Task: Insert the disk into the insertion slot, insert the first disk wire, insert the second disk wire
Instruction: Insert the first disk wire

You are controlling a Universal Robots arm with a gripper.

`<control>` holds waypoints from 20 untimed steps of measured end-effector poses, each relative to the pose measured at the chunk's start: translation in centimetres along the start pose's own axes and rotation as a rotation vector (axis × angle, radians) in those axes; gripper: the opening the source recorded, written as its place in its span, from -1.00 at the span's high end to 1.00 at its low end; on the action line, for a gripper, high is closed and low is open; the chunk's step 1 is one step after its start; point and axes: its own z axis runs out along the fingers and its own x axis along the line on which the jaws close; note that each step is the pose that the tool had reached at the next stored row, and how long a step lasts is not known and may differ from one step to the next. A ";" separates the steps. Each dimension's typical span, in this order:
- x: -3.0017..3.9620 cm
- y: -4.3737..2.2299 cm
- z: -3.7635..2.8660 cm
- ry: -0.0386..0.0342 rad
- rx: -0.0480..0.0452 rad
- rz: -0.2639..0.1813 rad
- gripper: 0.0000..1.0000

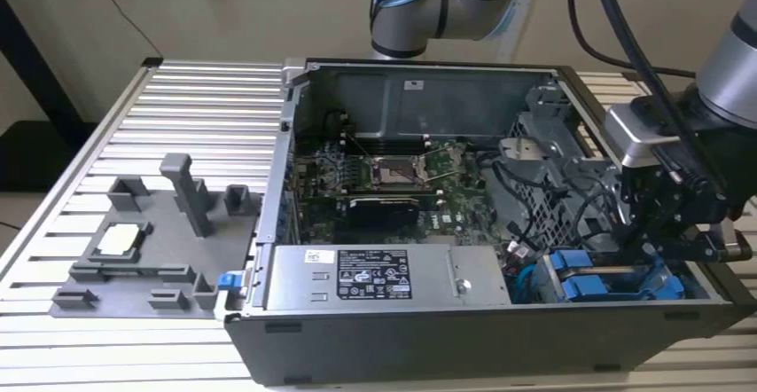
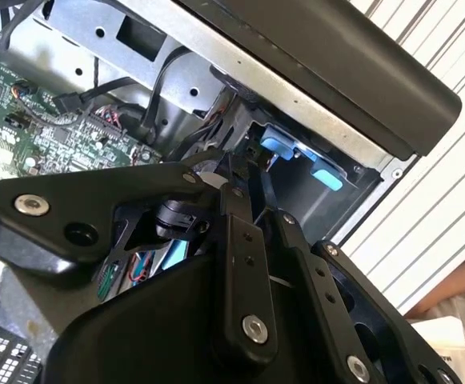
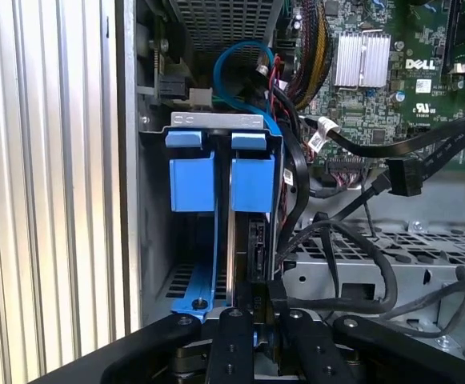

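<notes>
First wrist view: gripper (image 3: 260, 316) hard up at the disk (image 3: 252, 182); closed or apart, cannot tell. Stay square, press gently, mind the cables (image 3: 424, 140).

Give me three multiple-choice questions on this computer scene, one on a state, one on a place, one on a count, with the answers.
1. The computer case is: A. open. B. closed. C. upside down.
2. In the exterior view the gripper is: A. at the view's left edge. B. over the case's middle. C. at the drive bay.
3. Blue carrier fronts in the first wrist view: A. one. B. two. C. five.
Answers: 1 A, the motherboard lies exposed. 2 C, it hangs at the bay by the exterior view's right. 3 B, two sit side by side.
</notes>
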 end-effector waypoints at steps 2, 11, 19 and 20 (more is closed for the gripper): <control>0.00 0.01 0.03 -0.0004 0.0000 0.000 0.62; 0.00 0.01 0.06 -0.0010 0.0000 0.000 0.47; -0.01 -0.08 -0.88 -0.0006 0.0000 0.000 0.47; -0.01 -0.10 -1.13 -0.0006 0.0000 0.000 0.47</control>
